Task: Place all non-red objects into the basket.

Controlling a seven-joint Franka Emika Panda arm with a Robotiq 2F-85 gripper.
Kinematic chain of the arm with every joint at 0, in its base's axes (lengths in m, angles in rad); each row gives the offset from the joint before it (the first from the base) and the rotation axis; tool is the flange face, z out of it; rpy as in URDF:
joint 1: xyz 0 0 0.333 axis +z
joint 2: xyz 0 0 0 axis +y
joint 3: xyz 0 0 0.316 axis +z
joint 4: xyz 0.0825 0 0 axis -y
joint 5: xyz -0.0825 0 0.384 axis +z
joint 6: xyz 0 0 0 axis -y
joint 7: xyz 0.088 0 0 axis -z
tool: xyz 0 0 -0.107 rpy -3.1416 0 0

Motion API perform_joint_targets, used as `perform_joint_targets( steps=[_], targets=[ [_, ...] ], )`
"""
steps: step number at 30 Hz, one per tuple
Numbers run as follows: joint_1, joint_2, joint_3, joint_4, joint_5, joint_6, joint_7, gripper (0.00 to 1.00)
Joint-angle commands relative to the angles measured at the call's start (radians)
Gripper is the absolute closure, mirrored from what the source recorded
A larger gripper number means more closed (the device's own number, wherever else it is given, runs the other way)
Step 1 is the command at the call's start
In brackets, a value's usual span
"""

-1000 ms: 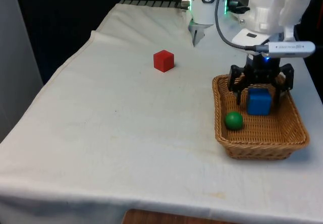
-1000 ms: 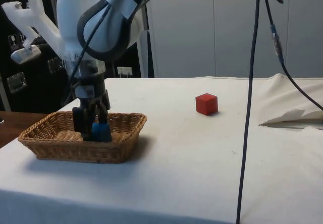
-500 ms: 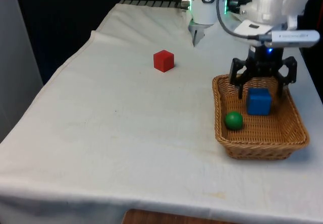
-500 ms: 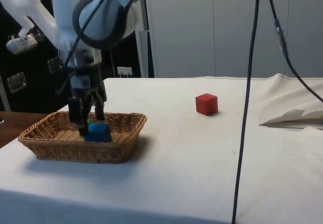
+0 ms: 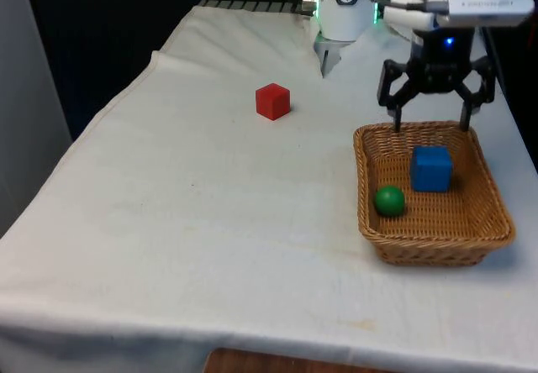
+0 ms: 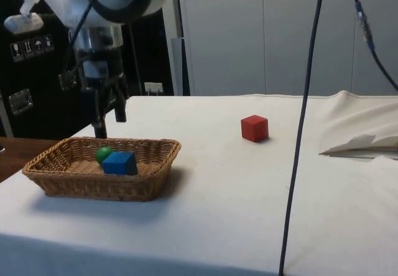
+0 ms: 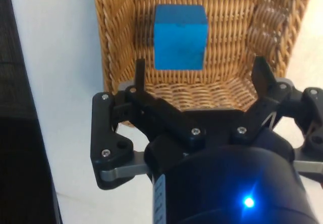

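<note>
basket: blue cube, green ball inside, 5 o'clock half free | bench: red cube at 11 o'clock, open cloth around

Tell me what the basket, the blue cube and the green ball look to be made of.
Basket: woven wicker or rattan, tan and matt; the interlaced strands and braided rim show it.
Blue cube: probably painted wood or hard plastic; flat matt faces, crisp edges, no grain visible.
Green ball: likely the same, smooth with a slight sheen; the material stays uncertain.
</note>
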Motion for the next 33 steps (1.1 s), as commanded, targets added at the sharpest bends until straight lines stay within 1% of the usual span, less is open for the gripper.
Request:
perform_joint_targets(
  steps=[1,4,9,10,11,13,17,18,19,20,21,22,27,28,29,33],
  targets=[
    [-0.005,-0.019,-0.002,-0.012,0.001,-0.006,-0.011,0.0],
    [-0.007,-0.039,-0.011,-0.023,0.003,-0.013,-0.025,0.0],
    [-0.016,-0.074,-0.027,-0.051,0.012,-0.015,-0.058,0.0],
    [-0.009,-0.066,-0.032,-0.044,0.003,-0.015,-0.048,0.0],
    [-0.016,-0.078,-0.029,-0.055,0.015,-0.015,-0.063,0.0],
    [-0.021,-0.093,-0.037,-0.071,0.025,-0.013,-0.081,0.0],
    [-0.027,-0.107,-0.049,-0.091,0.033,-0.01,-0.102,0.0],
    [-0.019,-0.102,-0.056,-0.085,0.021,-0.015,-0.091,0.0],
    [-0.028,-0.111,-0.053,-0.096,0.034,-0.01,-0.108,0.0],
    [-0.03,-0.115,-0.057,-0.102,0.036,-0.009,-0.114,0.0],
    [-0.03,-0.118,-0.061,-0.106,0.038,-0.009,-0.12,0.0],
    [-0.03,-0.126,-0.071,-0.117,0.043,-0.007,-0.133,0.0],
    [-0.03,-0.153,-0.093,-0.149,0.041,-0.003,-0.157,0.0],
    [-0.025,-0.139,-0.094,-0.134,0.035,-0.013,-0.145,0.0],
    [-0.03,-0.159,-0.097,-0.157,0.04,-0.002,-0.161,0.0],
    [-0.028,-0.194,-0.117,-0.196,0.037,0.005,-0.181,0.0]
  ],
)
